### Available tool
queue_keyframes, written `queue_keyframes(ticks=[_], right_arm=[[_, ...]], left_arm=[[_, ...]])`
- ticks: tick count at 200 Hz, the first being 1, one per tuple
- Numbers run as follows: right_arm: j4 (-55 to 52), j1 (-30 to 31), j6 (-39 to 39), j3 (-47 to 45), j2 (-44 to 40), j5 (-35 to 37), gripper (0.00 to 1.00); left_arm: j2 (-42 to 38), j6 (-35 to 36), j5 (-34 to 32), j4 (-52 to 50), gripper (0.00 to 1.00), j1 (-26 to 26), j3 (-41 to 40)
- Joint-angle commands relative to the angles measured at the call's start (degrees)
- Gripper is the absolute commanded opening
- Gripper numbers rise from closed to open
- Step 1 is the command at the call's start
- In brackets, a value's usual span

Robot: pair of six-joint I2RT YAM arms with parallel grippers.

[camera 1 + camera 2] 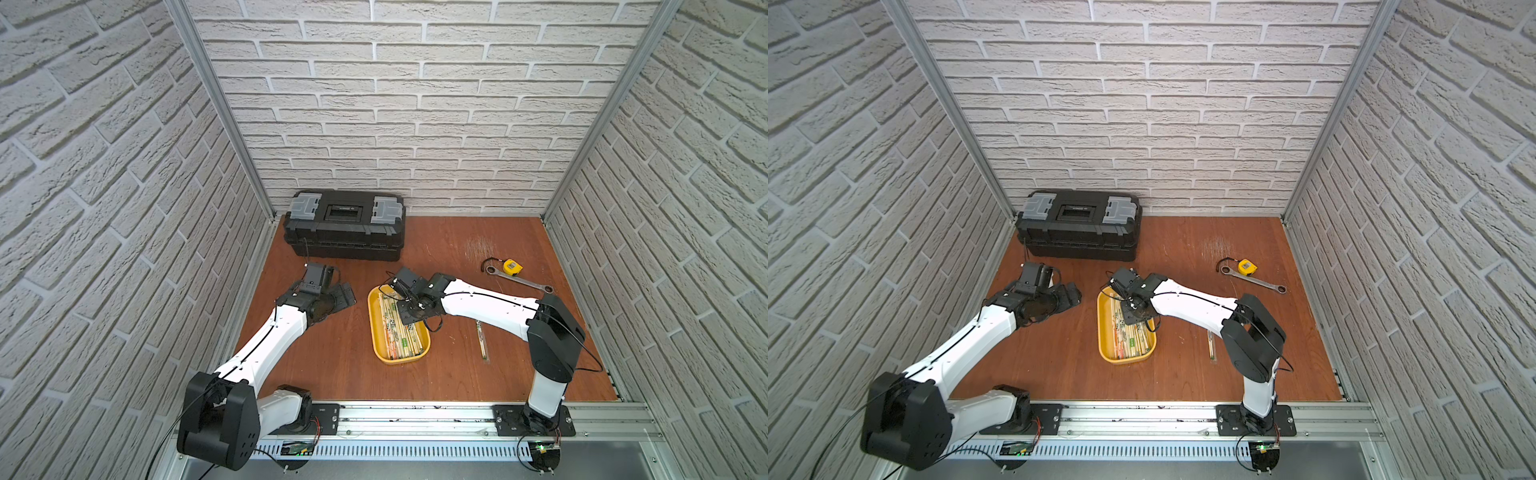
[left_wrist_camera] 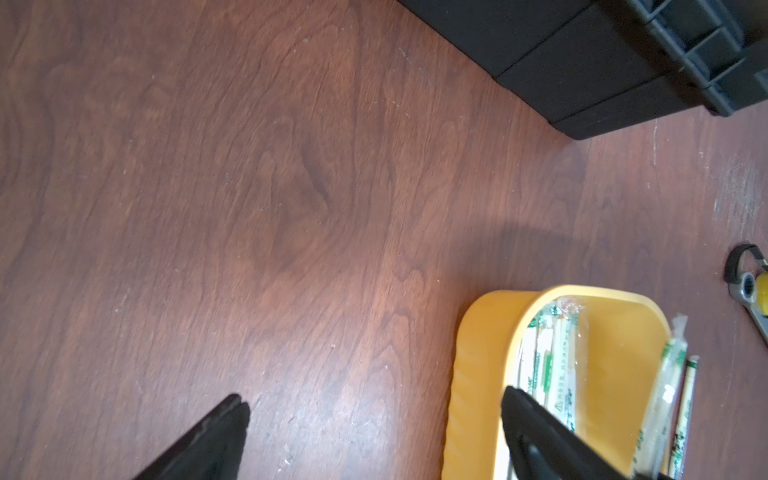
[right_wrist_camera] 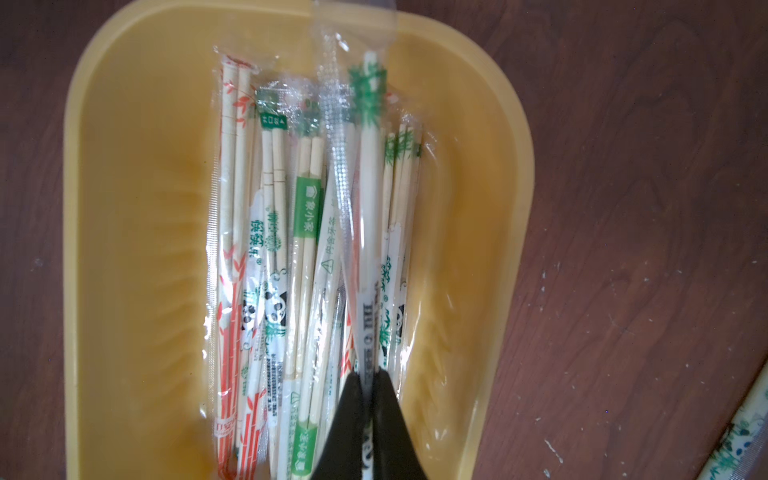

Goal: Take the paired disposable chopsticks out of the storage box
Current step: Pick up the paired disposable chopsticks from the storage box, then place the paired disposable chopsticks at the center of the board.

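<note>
The storage box (image 1: 376,332) is a shallow yellow tray in the middle of the wooden table, seen in both top views (image 1: 1102,328). Several paired disposable chopsticks (image 3: 270,249) in clear printed sleeves lie lengthwise in it. My right gripper (image 3: 369,374) is over the tray's far end (image 1: 409,313), shut on one green-printed pair (image 3: 370,187) that lies above the others. One more sleeved pair (image 1: 482,338) lies on the table to the right of the tray. My left gripper (image 2: 374,395) hangs open over bare wood to the left of the tray (image 1: 340,295), holding nothing.
A large black toolbox (image 1: 345,224) stands at the back left against the wall. A yellow tape measure (image 1: 512,266) and a metal wrench (image 1: 523,282) lie at the back right. Brick-patterned walls close in the table on three sides.
</note>
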Motion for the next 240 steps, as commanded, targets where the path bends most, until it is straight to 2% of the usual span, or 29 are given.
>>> queue_keyframes(ticks=[1,73,129,184,240], right_arm=[[0.49,-0.43,0.75,1.7,-3.95,-0.76,0.02],[-0.89,-5.2,0.0,0.53,-11.85,0.6,0.02],[-0.76,-11.45,-0.49,-11.98,-17.92,3.71,0.02],[-0.06,-14.26,-0.23,-23.33,-17.3,8.69,0.02],[0.31,-16.02,-1.49,-24.89,-14.0,11.8,0.02]], left_arm=[[-0.93,-0.28,0.27,0.8,0.98,-0.38,0.41],[-0.58,0.16,0.29,0.23,0.98,-2.04,1.66],[1.14,-0.13,-0.2,0.05,0.98,-4.58,2.94],[2.55,-0.55,-0.6,0.49,0.98,-6.09,3.54],[3.03,-0.64,-0.97,0.43,0.98,-7.05,3.87]])
